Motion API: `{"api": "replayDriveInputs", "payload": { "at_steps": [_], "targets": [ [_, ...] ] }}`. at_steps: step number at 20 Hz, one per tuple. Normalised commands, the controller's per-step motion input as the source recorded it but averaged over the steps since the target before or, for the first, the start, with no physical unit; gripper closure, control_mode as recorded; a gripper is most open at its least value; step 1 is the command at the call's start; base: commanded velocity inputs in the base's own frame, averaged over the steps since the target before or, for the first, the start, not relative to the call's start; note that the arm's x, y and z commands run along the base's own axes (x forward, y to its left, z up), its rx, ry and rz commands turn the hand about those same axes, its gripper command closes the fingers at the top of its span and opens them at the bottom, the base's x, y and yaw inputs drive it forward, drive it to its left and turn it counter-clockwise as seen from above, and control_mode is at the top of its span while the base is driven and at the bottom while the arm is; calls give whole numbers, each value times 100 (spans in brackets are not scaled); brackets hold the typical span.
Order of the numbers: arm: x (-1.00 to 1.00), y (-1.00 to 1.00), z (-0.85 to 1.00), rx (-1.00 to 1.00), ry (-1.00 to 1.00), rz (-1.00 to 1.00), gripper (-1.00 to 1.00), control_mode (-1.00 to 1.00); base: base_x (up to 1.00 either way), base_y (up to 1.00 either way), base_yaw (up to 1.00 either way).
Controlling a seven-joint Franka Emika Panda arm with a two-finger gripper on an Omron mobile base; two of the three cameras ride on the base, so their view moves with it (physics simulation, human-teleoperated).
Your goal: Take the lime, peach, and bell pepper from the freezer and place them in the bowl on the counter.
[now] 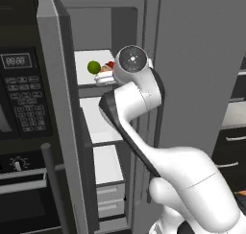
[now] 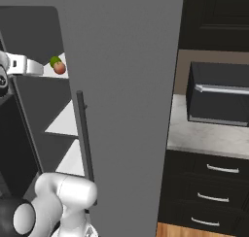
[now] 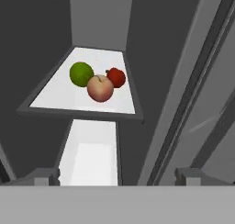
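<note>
While aimed at the peach [image 3: 100, 88], the end effector [image 3: 117, 175] hovers spread apart.

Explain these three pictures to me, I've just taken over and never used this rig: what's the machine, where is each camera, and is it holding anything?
It is a white robot arm on a driving base, facing an open freezer. Two pictures come from cameras on the base, behind the arm to its left and right. The third looks along the hand; the gripper fingertips stand wide apart at its bottom edge, holding nothing. On a white freezer shelf sit the lime, the peach and the red bell pepper, bunched together. The marble counter shows at the right.
</note>
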Motion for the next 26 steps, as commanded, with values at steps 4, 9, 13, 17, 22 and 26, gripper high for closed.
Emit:
{"api": "replayDriveInputs", "payload": {
  "at_steps": [4,9,13,17,22,26],
  "targets": [
    [56,3,0,0,6,-2,-100,-100,0,0,0],
    [35,0,-12,0,8,0,-100,-100,0,0,0],
    [50,0,-12,0,8,0,-100,-100,0,0,0],
    [57,2,-15,0,5,0,-100,-100,0,0,0],
    [62,12,-24,0,3,0,-100,-100,0,0,0],
    [71,24,-21,0,2,0,-100,-100,0,0,0]
  ]
}}
